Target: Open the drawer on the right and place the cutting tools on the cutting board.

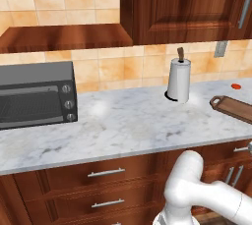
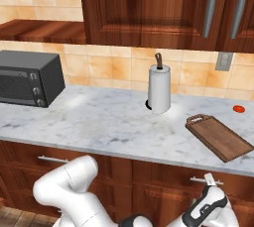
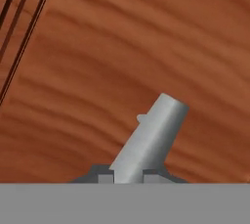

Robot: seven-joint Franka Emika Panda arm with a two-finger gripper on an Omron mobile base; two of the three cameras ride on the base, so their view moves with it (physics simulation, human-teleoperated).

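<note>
The drawer [image 2: 168,175] sits closed under the counter's right end, its reddish-brown front [image 3: 97,66] close before the hand camera. Its grey bar handle [image 3: 150,135] runs between my two dark fingertips [image 3: 100,175], and my gripper [image 3: 128,176] is shut on it. From the right base view my gripper [image 2: 211,182] is near the handle's [image 2: 201,179] middle. The dark brown cutting board [image 2: 218,138] [image 1: 236,107] lies flat on the counter above, loop handle toward the wall. The cutting tools are out of view.
A white paper-towel roll [image 2: 159,91] [image 1: 178,79] stands at the back of the marble counter [image 2: 99,122]. A black oven [image 1: 34,94] occupies the left end. A small red object [image 2: 239,108] lies near the wall. More drawers [image 1: 106,172] line the cabinet front.
</note>
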